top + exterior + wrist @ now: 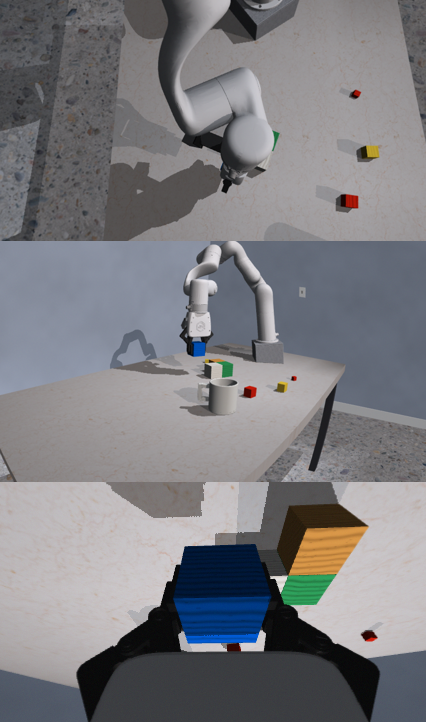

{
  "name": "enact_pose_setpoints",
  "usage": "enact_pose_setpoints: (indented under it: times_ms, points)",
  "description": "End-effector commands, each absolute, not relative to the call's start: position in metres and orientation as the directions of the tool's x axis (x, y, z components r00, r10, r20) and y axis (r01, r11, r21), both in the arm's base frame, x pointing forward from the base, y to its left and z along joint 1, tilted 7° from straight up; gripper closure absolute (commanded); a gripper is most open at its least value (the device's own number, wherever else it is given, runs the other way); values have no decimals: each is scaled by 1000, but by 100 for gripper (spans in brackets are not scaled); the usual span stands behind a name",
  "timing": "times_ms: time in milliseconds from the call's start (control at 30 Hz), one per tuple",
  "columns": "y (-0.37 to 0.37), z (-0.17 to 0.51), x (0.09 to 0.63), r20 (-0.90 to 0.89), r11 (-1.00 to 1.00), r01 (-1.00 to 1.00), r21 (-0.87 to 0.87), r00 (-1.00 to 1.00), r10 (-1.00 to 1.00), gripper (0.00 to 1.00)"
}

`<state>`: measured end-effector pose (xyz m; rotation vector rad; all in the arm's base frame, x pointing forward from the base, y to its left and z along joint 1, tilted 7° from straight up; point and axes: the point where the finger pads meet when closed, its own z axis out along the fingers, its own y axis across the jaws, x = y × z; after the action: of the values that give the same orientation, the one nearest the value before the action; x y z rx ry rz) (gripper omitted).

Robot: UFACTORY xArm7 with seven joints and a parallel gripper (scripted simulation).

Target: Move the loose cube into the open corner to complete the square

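Note:
My gripper (196, 346) (220, 577) is shut on the blue cube (199, 350) (222, 602) and holds it in the air above the table (89, 419). Three cubes stand together in an L below it: a white one (212, 370) (264, 163), a green one (228, 368) (276, 140) (306, 588) and an orange wooden one (217, 360) (322, 544). In the exterior view the blue cube hangs up and to the left of the group. In the overhead view my arm hides the open corner and most of the group. In the wrist view the orange and green cubes lie to the right of the blue cube.
A grey mug (222, 396) stands in front of the group. A red cube (249, 391) (349, 201), a yellow cube (282, 386) (369, 151) and a tiny red cube (294, 378) (355, 93) (369, 636) lie to the right. The robot's base block (267, 352) (265, 20) stands at the back.

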<state>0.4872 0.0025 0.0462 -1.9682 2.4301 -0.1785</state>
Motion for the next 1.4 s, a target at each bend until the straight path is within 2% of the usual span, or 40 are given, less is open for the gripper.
enact_pose_setpoints:
  times_ms: [0, 1367]
  points:
    - [3, 48, 489, 64, 203, -974, -98, -210, -976, 100]
    - [2, 31, 490, 64, 203, -974, -98, -210, -976, 100]
